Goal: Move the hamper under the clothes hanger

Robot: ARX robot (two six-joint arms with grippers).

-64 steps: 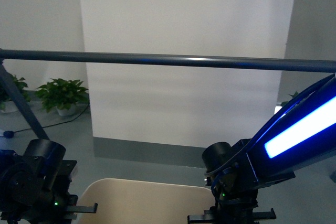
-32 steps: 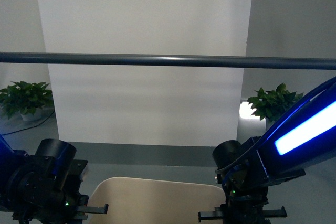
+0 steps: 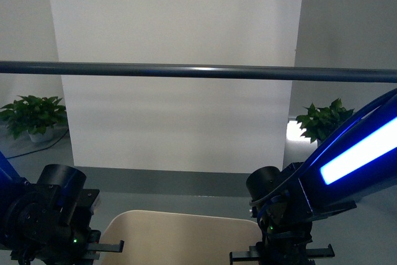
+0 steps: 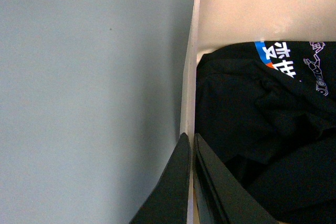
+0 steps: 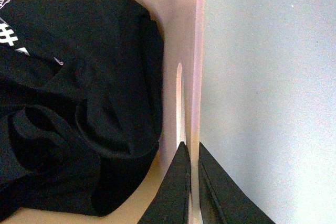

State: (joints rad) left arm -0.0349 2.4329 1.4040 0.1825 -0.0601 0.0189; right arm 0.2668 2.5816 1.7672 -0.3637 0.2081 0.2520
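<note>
The beige hamper [image 3: 180, 237] shows at the bottom of the front view, between my two arms. My left gripper [image 4: 190, 137] is shut on its side wall [image 4: 190, 77], one finger outside and one inside. My right gripper [image 5: 192, 148] is shut on the opposite wall [image 5: 197, 66] the same way. A black T-shirt [image 4: 262, 124] with blue and white print lies inside the hamper; it also shows in the right wrist view [image 5: 73, 103]. A round horizontal bar of the dark grey clothes hanger [image 3: 198, 71] runs across the front view above the hamper.
A white panel [image 3: 173, 60] stands ahead on a grey floor [image 3: 186, 202]. Potted plants stand at the far left [image 3: 31, 116] and far right [image 3: 319, 122]. Bare grey floor lies outside both hamper walls [image 4: 89, 103].
The view has swung so that the white panel and plants shifted sideways, first left then slightly right. The slanted rack leg at the left has left the view. Both grippers stay shut on the hamper.
</note>
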